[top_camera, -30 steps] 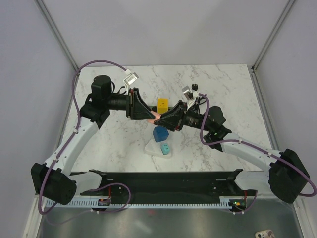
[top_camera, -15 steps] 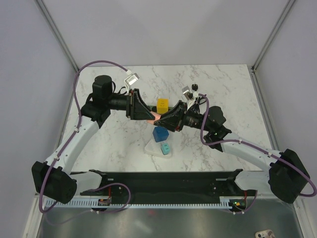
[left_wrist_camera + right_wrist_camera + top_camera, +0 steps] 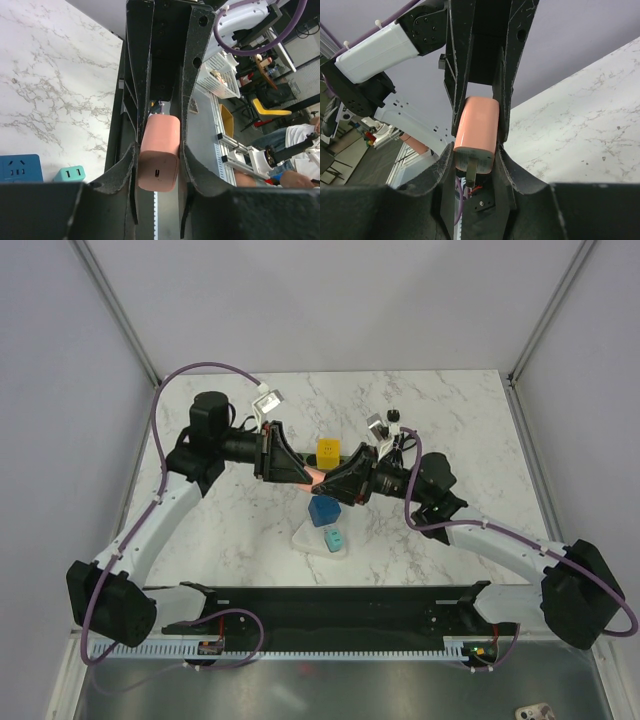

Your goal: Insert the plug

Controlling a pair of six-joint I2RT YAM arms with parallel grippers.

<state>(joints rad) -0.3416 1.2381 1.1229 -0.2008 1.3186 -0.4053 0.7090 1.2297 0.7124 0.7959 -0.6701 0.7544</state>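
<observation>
A pink plug [image 3: 314, 473] hangs in mid-air over the middle of the table, held between both grippers, which meet tip to tip. My left gripper [image 3: 306, 472] comes from the left and my right gripper [image 3: 323, 478] from the right. In the left wrist view the plug [image 3: 159, 160] sits between my own fingers with its port end toward the camera, and the left gripper [image 3: 159, 167] is closed on it. In the right wrist view the plug [image 3: 476, 131] shows its metal prong end, and the right gripper [image 3: 476, 161] pinches its sides.
Below the plug, a blue socket cube [image 3: 323, 510] and a teal socket block [image 3: 335, 538] sit on a white base [image 3: 305, 537]. A yellow cube [image 3: 328, 451] stands behind. Both sockets also show in the left wrist view: blue [image 3: 19, 167] and teal [image 3: 70, 174].
The left arm has shifted very slightly; the plug and both grippers stay together at the same spot.
</observation>
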